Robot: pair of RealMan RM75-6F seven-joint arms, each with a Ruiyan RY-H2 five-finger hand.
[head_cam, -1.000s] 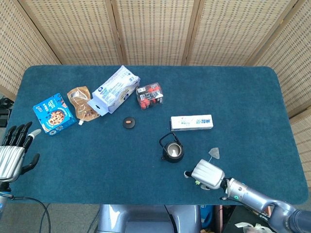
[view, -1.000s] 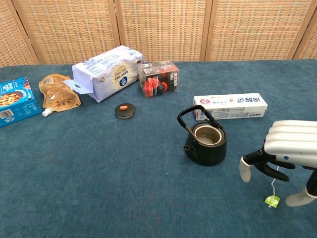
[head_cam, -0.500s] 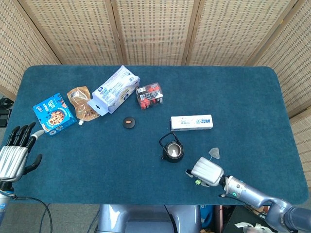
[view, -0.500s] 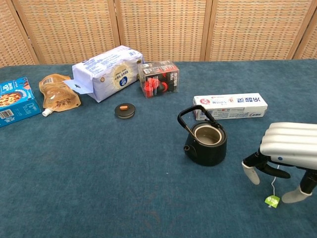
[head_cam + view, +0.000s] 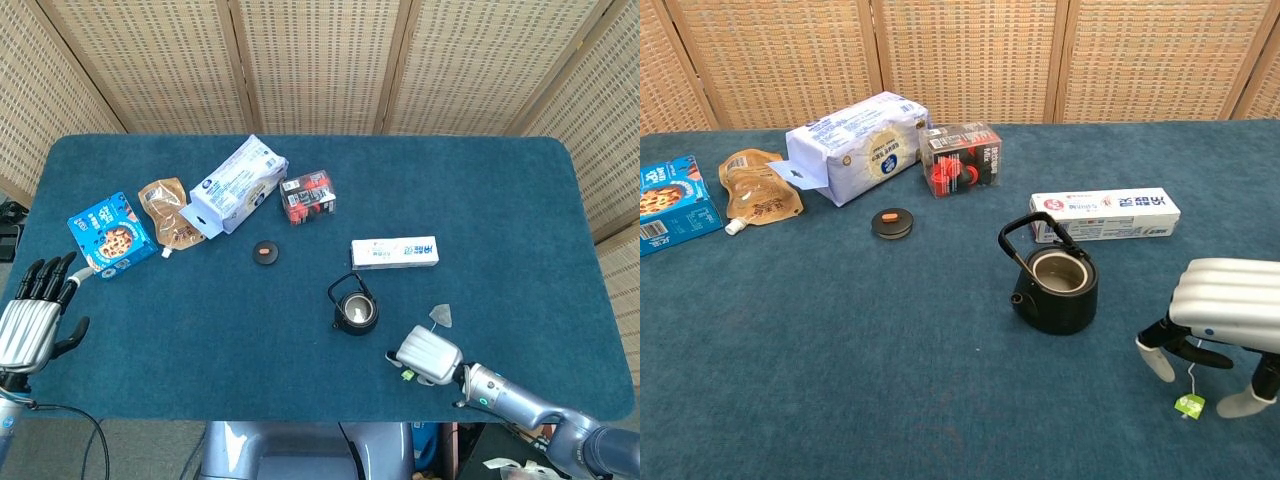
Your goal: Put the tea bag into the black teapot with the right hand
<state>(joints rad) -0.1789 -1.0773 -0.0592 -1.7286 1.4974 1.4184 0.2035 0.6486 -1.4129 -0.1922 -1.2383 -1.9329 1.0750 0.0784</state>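
Tag (image 5: pixel 1188 405) lies between right hand's fingers (image 5: pixel 1157 362).

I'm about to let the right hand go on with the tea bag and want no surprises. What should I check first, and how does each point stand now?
1. Teapot open: ok, its lid lies apart on the cloth and the mouth is bare.
2. Teapot upright: ok, handle tilted back to the left.
3. Right hand over the tea bag's green tag: ok; the string runs up from the tag toward the hand.
4. Firm hold on the string: cannot tell, the fingers hide it.
5. Path from hand to teapot: ok, only bare cloth between them.
6. Left hand out of the way: ok, at the far left edge, holding nothing.
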